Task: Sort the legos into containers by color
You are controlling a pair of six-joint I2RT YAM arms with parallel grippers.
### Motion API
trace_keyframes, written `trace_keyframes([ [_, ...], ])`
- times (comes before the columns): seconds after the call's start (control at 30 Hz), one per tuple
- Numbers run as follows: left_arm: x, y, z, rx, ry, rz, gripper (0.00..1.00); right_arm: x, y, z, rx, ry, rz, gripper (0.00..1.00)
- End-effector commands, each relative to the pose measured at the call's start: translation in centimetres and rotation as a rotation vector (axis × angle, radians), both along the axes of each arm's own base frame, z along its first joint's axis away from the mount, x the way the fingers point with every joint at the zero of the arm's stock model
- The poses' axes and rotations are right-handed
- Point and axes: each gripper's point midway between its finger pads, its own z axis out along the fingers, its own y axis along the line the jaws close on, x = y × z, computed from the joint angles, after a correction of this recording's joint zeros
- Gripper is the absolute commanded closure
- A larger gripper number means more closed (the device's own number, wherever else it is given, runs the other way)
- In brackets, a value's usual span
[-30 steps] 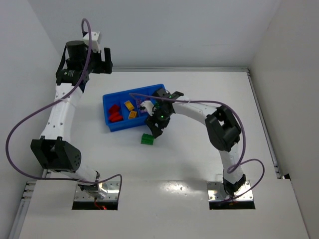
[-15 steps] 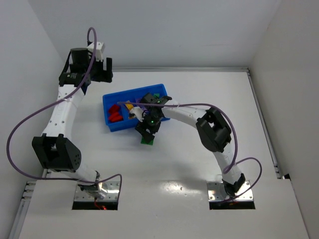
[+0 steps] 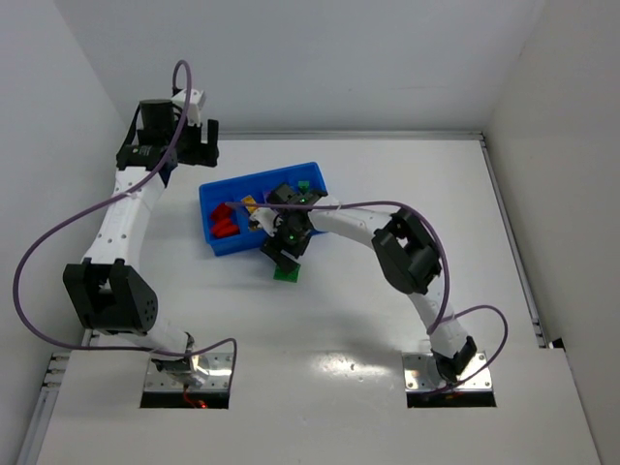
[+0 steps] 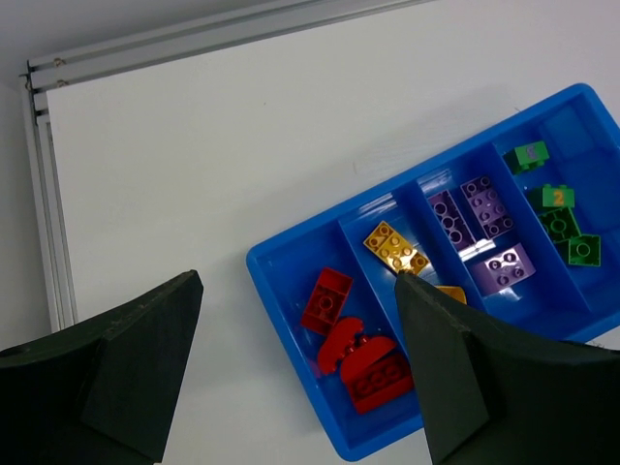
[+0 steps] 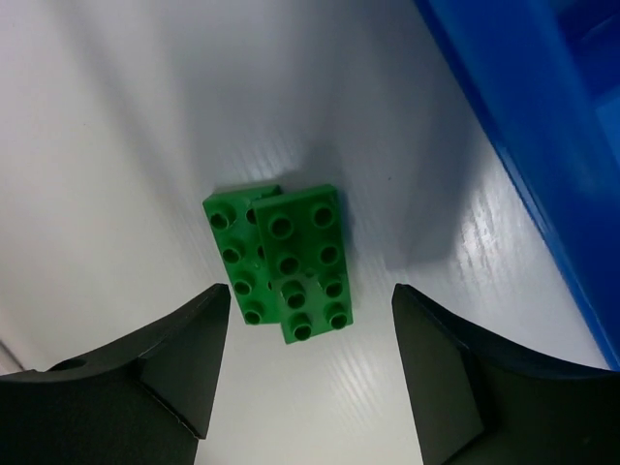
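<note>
The containers are the compartments of one blue tray (image 3: 232, 246) (image 4: 294, 325) (image 5: 542, 145). In the left wrist view it holds red legos (image 4: 327, 298), yellow legos (image 4: 395, 249), purple legos (image 4: 489, 205) and green legos (image 4: 557, 197), one colour per compartment. Two green legos (image 5: 286, 262) (image 3: 286, 274), stuck together and offset, lie on the table just outside the tray's front wall. My right gripper (image 3: 283, 250) (image 5: 310, 295) hovers over them, open, one finger on each side and neither touching. My left gripper (image 3: 199, 136) (image 4: 297, 281) hangs open and empty, high above the tray's left end.
White walls close in the table at the left, back and right. A metal rail (image 4: 39, 194) runs along the table's left edge. The right arm's purple cable (image 3: 387, 205) loops above the table to the right of the tray.
My right gripper has shifted slightly left above the green legos. The left gripper sank a little. Both stayed open.
</note>
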Motion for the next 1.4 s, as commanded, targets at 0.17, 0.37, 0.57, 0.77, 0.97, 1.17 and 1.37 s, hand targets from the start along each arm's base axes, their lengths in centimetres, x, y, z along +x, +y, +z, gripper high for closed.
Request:
trace_keyframes([
  [0.17, -0.2, 0.7, 1.4, 0.005, -0.059, 0.010, 0.12, 1.1, 1.4, -0.2, 0.014, -0.051, 0.004, 0.33],
  [0.37, -0.2, 0.8, 1.4, 0.013, -0.060, 0.005, 0.12, 0.1, 0.5, -1.6, -0.026, -0.068, 0.008, 0.38],
  [0.57, 0.1, 0.9, 1.2, 0.018, -0.060, 0.013, 0.12, -1.1, -0.4, -2.7, -0.062, -0.087, 0.025, 0.62],
  [0.77, 0.0, 0.8, 0.8, 0.013, -0.051, 0.005, 0.12, -1.9, -0.3, 0.2, 0.001, -0.094, 0.048, 0.95],
  [0.97, -0.5, 0.4, -0.2, 0.004, -0.030, -0.011, 0.12, -2.0, -1.4, 5.2, 0.107, -0.121, 0.073, 1.00],
  [1.17, -0.6, 0.4, -0.1, 0.004, -0.037, -0.011, 0.12, -0.3, -1.2, 12.2, 0.234, -0.187, 0.044, 1.00],
  [1.37, -0.7, 0.0, -0.5, 0.003, -0.028, -0.020, 0.12, 8.3, -1.8, 15.3, 0.249, -0.327, -0.181, 1.00],
])
